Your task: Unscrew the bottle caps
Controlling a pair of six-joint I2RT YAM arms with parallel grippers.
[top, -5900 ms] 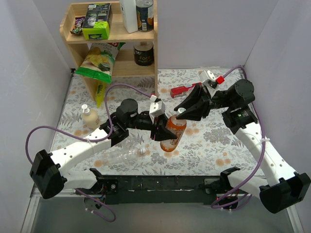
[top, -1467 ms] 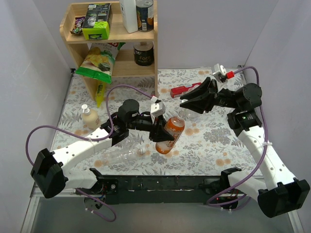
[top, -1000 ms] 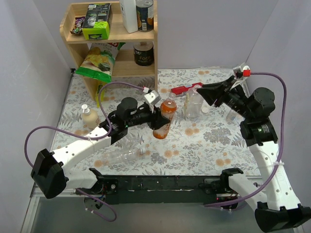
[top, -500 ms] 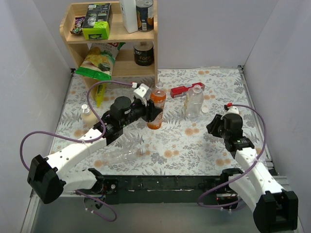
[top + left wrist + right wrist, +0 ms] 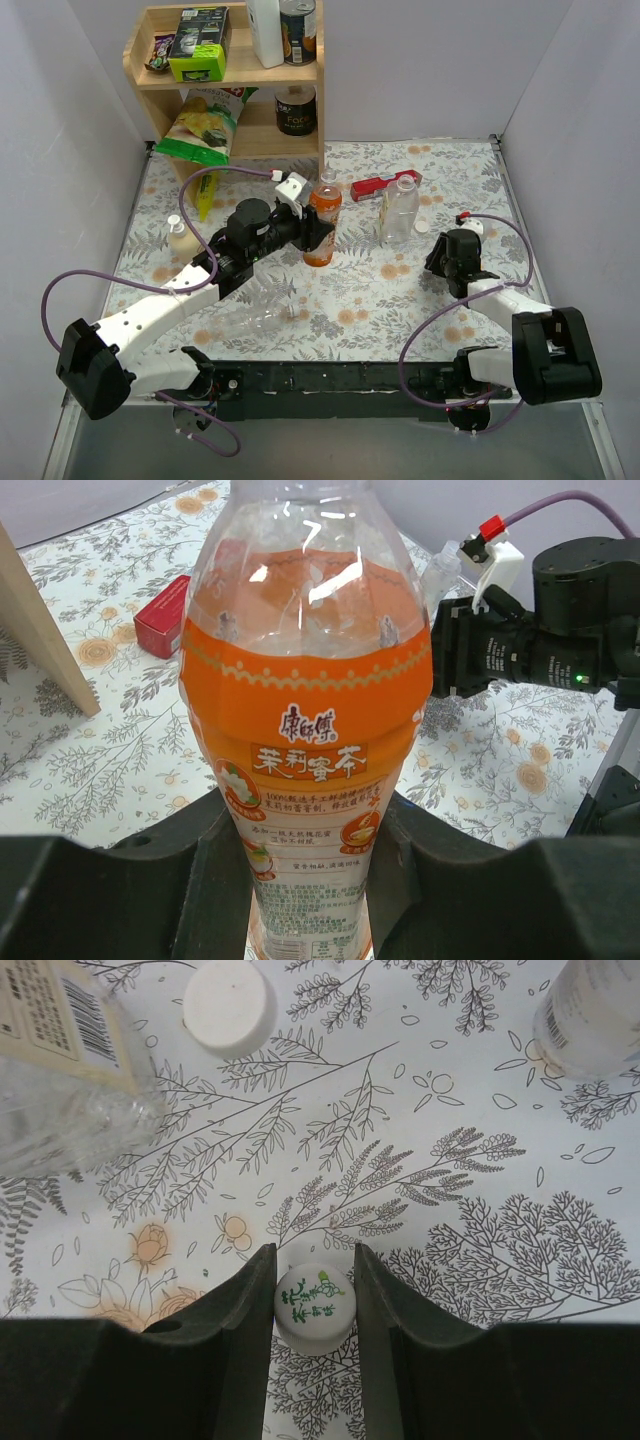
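Left gripper [image 5: 305,880] is clamped on the orange bottle [image 5: 305,710], a finger pressed to each side of the lower label, and the bottle is upright, just in front of the wooden shelf [image 5: 250,143]. Whether its base touches the tabletop [image 5: 380,290] can't be told from here. Over on the right, the right gripper [image 5: 313,1290] is down low at the floral cloth, and in the wrist view its two fingers hug a small printed cap [image 5: 315,1308], white with green markings, one finger against each side, so it is closed on that cap with the cap at or right on the surface. Just beyond it lies a plain white cap [image 5: 229,993], flat on the tabletop and apart from the fingers. Beside that cap stands a clear bottle [image 5: 398,212], upright, between the two arms and near the orange one. A second clear bottle [image 5: 255,318] lies on its side near the front edge, under the left arm, well apart from both grippers.
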